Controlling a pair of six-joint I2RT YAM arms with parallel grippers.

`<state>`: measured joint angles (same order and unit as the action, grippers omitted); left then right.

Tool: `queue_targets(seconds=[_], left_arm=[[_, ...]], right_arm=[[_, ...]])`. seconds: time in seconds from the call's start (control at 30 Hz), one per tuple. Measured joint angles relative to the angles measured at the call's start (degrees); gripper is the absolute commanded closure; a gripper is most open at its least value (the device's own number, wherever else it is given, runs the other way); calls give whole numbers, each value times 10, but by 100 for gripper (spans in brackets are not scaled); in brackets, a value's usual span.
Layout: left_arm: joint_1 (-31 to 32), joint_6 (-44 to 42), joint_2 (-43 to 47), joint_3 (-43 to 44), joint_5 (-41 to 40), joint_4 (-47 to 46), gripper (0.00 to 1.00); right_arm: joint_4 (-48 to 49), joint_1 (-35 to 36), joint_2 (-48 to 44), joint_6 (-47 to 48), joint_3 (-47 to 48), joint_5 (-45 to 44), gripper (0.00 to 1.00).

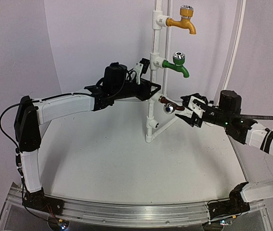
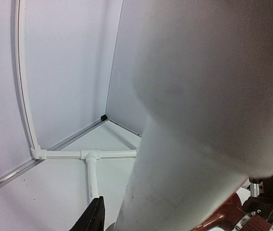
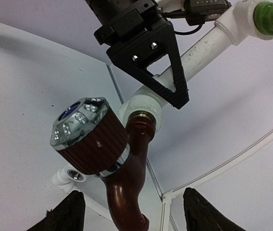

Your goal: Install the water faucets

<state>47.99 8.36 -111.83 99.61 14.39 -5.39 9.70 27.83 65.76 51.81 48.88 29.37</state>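
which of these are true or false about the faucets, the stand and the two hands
1. The green faucet sits on the pipe stand below the yellow-orange faucet. True.
2. The dark brown faucet is apart from the pipe stand. False: its inlet sits in a white socket of the stand.
3. The right hand is clamped on the dark brown faucet. False: its fingers stand apart on either side of the spout, with gaps.
4. The left hand grips the stand's upright pipe. True.

Desk [image 1: 103,159]: white, curved far edge.
Pipe stand [image 1: 154,48]: white, upright, far middle.
Yellow-orange faucet [image 1: 181,21]: stand's top, spout pointing right.
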Motion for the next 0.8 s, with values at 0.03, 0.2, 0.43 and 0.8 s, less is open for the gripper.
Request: queue_targets(seconds=[0.03,0.2,0.43,0.8], left_arm=[[0,0,0,0,0,0,100],[0,0,0,0,2,0,100],[-1,0,0,0,5,1,100],[-9,2,0,2,9,4,100]], right_arm=[[2,0,7,-4,3,5,37],[21,0,35,-42,5,27,52],[57,1,51,-195,4,42,87],[103,24,57,-809,-16,-6,100]])
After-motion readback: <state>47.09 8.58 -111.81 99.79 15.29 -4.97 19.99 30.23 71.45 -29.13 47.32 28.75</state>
